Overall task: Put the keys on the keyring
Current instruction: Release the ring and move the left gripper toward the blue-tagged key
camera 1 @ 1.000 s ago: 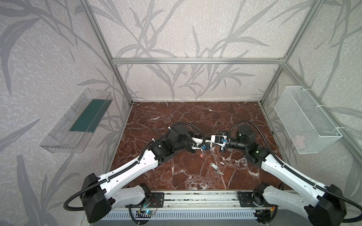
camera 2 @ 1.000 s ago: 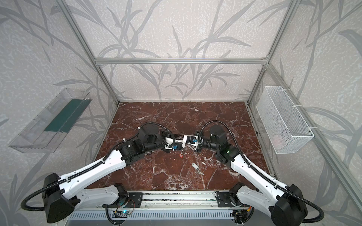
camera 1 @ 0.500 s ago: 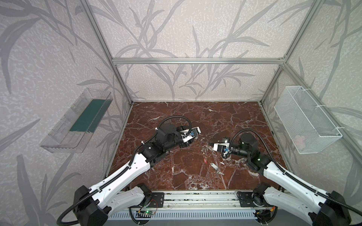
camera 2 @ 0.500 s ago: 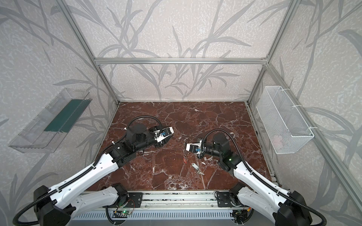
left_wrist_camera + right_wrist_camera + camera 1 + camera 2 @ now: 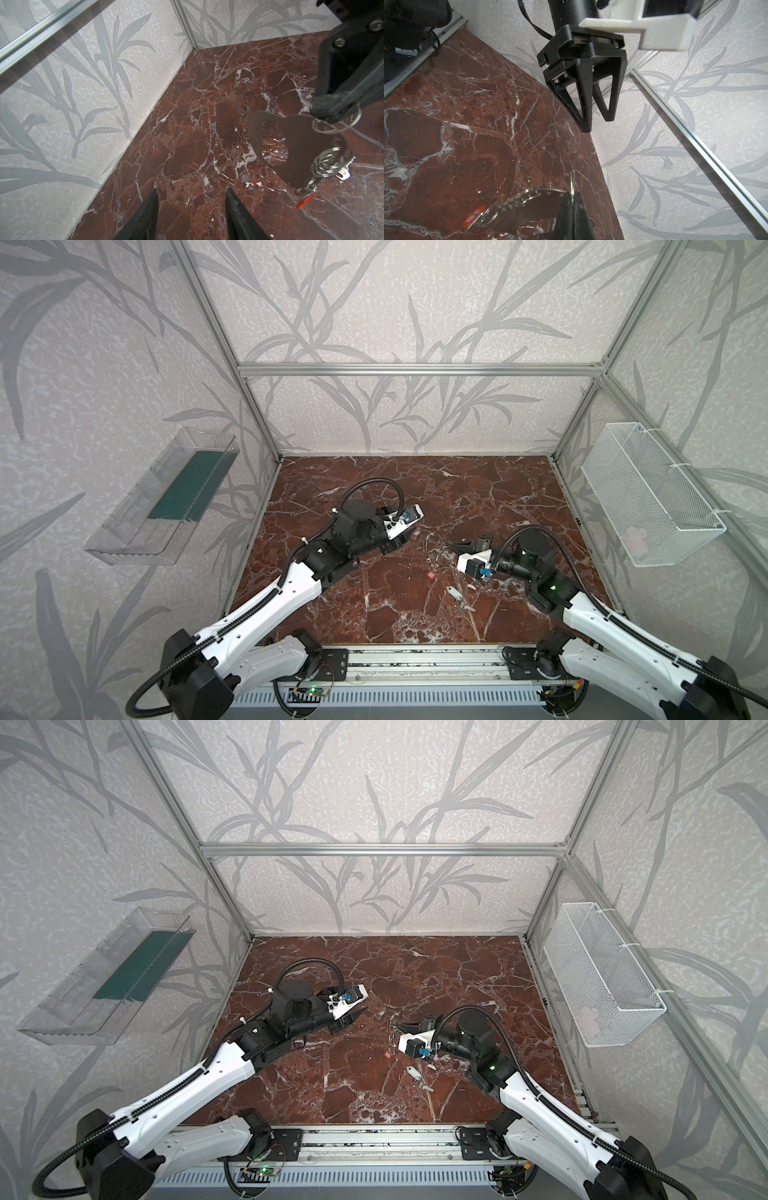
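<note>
Right gripper [image 5: 451, 547], right of centre over the marble table [image 5: 374, 614]: fingers pinched tight on the upper edge of the keyring [image 5: 299, 145], right where a thin wire ring passes.

Keyring is off the table and hangs from those fingertips. Its long axis runs downward toward the marble, with the flat face and oblong cut-out turned toward the left arm. A clump of wire rings sits on its lower edge. The red-tagged key [image 5: 307, 200] dangles at the lowest point, tag end down. Cannot tell whether the tag touches the marble.

White-tagged key [image 5: 455, 593] lies flat on the table, nearer than the right gripper and just right of the red tag. Long axis far-left to near-right, metal end pointing near-right.

Left gripper [image 5: 402, 540], left of centre, points right at the keyring with clear space between them. Its fingers [image 5: 234, 216] stand moderately apart, holding nothing.
</note>
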{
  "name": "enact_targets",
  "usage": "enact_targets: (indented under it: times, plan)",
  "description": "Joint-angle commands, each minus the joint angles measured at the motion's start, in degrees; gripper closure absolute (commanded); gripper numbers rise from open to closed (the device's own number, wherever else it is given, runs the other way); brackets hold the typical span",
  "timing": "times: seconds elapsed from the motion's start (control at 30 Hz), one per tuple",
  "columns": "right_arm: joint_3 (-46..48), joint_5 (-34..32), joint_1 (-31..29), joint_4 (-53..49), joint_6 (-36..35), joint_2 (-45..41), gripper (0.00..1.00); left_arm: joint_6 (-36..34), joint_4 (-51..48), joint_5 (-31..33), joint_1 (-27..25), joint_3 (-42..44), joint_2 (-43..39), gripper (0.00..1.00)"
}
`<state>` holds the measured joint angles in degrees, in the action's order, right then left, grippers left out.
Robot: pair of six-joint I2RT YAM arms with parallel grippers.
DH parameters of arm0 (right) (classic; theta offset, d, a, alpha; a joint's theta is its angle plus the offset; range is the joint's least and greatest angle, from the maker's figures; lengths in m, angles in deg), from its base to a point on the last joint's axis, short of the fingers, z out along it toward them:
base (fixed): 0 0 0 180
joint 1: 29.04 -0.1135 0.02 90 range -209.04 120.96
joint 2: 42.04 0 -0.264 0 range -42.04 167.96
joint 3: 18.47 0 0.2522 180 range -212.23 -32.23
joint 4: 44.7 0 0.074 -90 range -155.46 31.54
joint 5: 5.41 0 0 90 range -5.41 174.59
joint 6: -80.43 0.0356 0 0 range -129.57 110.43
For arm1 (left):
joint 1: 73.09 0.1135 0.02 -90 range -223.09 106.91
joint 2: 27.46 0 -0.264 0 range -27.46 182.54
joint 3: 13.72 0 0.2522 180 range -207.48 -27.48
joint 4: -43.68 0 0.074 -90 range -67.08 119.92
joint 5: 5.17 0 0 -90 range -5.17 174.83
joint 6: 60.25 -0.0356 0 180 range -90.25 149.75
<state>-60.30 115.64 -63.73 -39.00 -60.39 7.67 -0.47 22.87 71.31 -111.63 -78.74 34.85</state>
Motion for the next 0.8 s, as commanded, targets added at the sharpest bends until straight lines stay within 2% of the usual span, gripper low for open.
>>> enact_targets:
  times: [0.0,0.23,0.4,0.6,0.77]
  plan:
    - [0.3,-1.5,0.0,2.2,-3.3,-1.3,1.0,0.2,-1.0,-3.0,0.4,-1.8,0.9,0.48]
    - [0.5,-6.3,0.6,2.0,-1.1,-0.4,1.0,0.1,-3.4,-7.1,0.4,-2.0,5.0,0.47]
    - [2.5,-5.2,5.5,4.2,2.6,-1.3,1.0,1.9,0.9,-10.3,0.4,0.6,8.7,0.48]
    - [4.2,-5.8,10.8,2.9,3.8,-3.4,1.0,2.1,6.1,-13.9,0.2,3.8,13.1,0.48]
    - [5.1,-11.5,13.6,3.4,4.8,-3.5,1.0,8.7,6.1,-15.3,-1.2,1.8,18.1,0.49]
